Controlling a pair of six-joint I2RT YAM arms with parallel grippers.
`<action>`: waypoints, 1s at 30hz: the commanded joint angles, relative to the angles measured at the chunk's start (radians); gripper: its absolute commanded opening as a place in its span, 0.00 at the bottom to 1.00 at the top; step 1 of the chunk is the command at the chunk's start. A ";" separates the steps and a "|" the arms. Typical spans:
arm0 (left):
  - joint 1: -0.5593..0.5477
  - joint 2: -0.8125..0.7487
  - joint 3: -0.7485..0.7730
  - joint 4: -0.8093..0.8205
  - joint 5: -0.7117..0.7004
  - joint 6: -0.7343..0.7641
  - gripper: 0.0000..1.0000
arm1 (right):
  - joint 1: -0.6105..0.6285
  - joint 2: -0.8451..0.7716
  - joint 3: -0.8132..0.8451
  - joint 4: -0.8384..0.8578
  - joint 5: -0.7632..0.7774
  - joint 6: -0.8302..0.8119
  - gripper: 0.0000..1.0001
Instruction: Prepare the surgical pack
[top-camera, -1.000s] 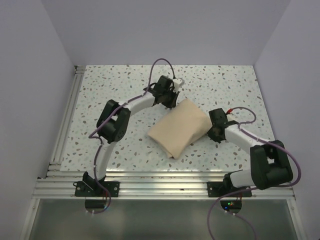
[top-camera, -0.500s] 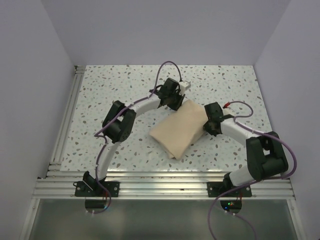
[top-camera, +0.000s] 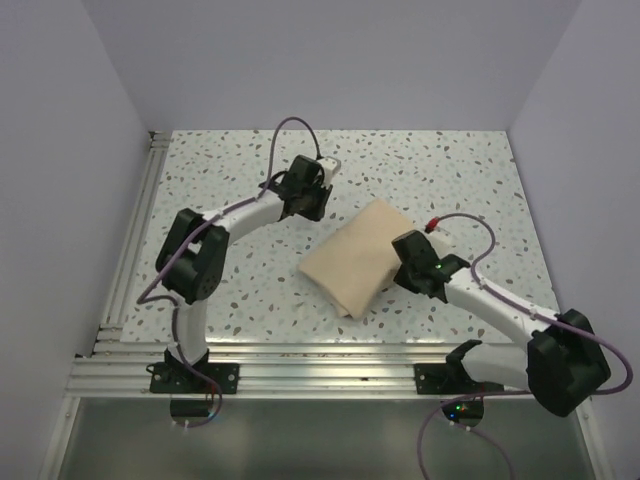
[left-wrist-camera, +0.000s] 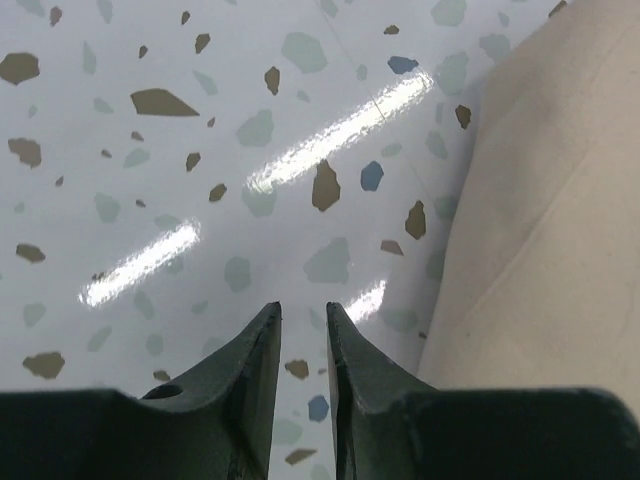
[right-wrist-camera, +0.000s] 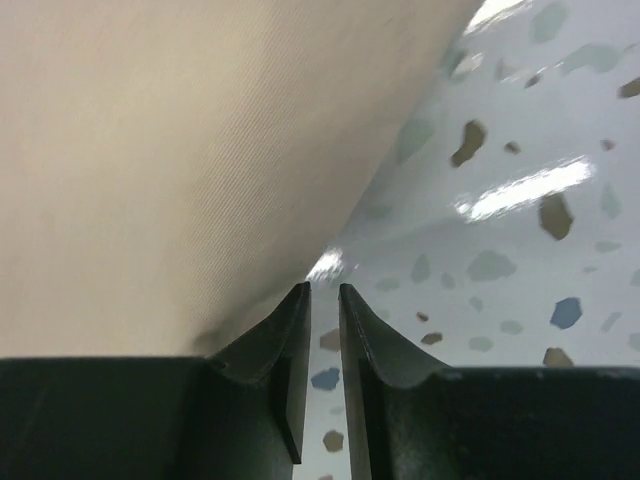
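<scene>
Surgical pack (top-camera: 358, 262) sits about table centre, a touch toward 6 o'clock. It is a plump pillow-like bundle in matte tan cloth, rotated so its corners point roughly 1, 4, 7 and 10 o'clock. Right wrist view shows a fine woven rib on the fabric (right-wrist-camera: 180, 150) and a soft rounded edge lifting off the surface. Left wrist view shows faint straight fold lines across the cloth (left-wrist-camera: 560, 200). Left gripper (top-camera: 305, 195) is off the pack at its 11 o'clock, over bare table. Its dark, matte, tapered fingers are slightly spread (left-wrist-camera: 303, 312) with only a thin slit between them, nothing in it. Right gripper (top-camera: 405, 262) is at the pack's 3 o'clock edge. Its fingers are also parted by a narrow slit (right-wrist-camera: 324, 292), tips right at the cloth's lower edge, nothing pinched between them; can't tell if they touch the fabric. Table (top-camera: 200, 170) is a glossy white terrazzo-pattern top with grey, brown and blue flecks, and bright streaks of light reflect off it. Ribbed aluminium rails (top-camera: 300, 372) run along the 6 and 9 o'clock sides. Plain pale lavender-grey walls (top-camera: 330, 60) enclose the 9, 12 and 3 o'clock sides. Purple cables (top-camera: 285, 135) loop off both white-and-black arms.
</scene>
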 joint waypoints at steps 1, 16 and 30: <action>-0.003 -0.159 -0.114 0.043 -0.062 -0.054 0.29 | 0.130 -0.025 -0.022 -0.028 -0.014 -0.063 0.22; 0.029 -0.380 -0.470 0.115 -0.044 -0.168 0.34 | 0.423 -0.352 -0.236 0.167 -0.181 -0.354 0.73; 0.031 -0.414 -0.544 0.195 0.056 -0.229 0.33 | 0.627 -0.222 -0.208 0.378 -0.073 -0.511 0.71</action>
